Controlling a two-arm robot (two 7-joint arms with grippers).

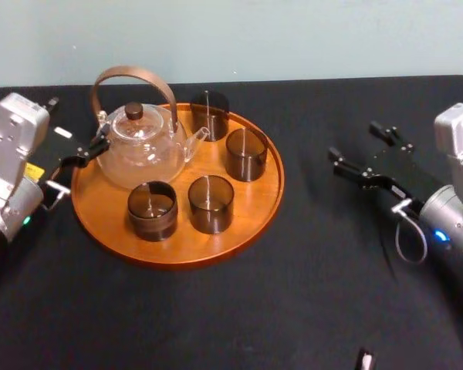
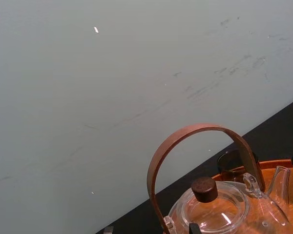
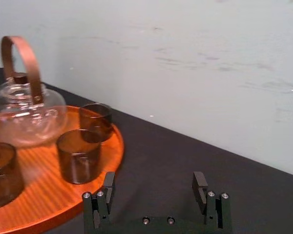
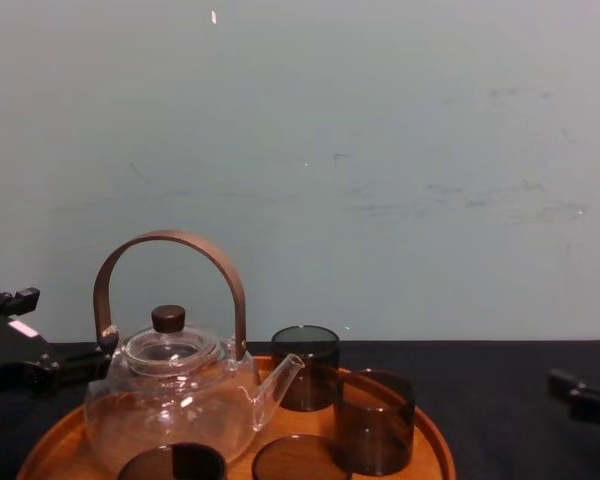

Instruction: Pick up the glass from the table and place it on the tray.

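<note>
- Smoky cylindrical glass [image 1: 246, 154] upright on round orange-brown wooden tray [image 1: 251, 206], left of right end effector [image 1: 353, 139], spread wide, empty.
- Left end effector [image 1: 77, 122] likewise wide, tips mostly cropped.

Flat black table [image 1: 316, 293]: matt, even, no glare.
Large round orange-brown wooden tray [image 1: 256, 206]: smooth, soft sheen, fine grain lines visible in right wrist view.
Clear glass teapot [image 1: 143, 150]: glossy, bright highlights. Arched brown handle [image 1: 131, 73]: wood-like, smooth satin. Dark round lid knob [image 1: 133, 110]: matt.
Smoky brown glass tumblers [image 1: 211, 203]: translucent, glossy walls.
On right tool [image 3: 154, 183], fingers [image 3: 200, 187] matt black, hard-looking; small screw heads [image 3: 145, 221] shiny metal.
Pale wall [image 4: 380, 150]: matt paint, scuffed.
</note>
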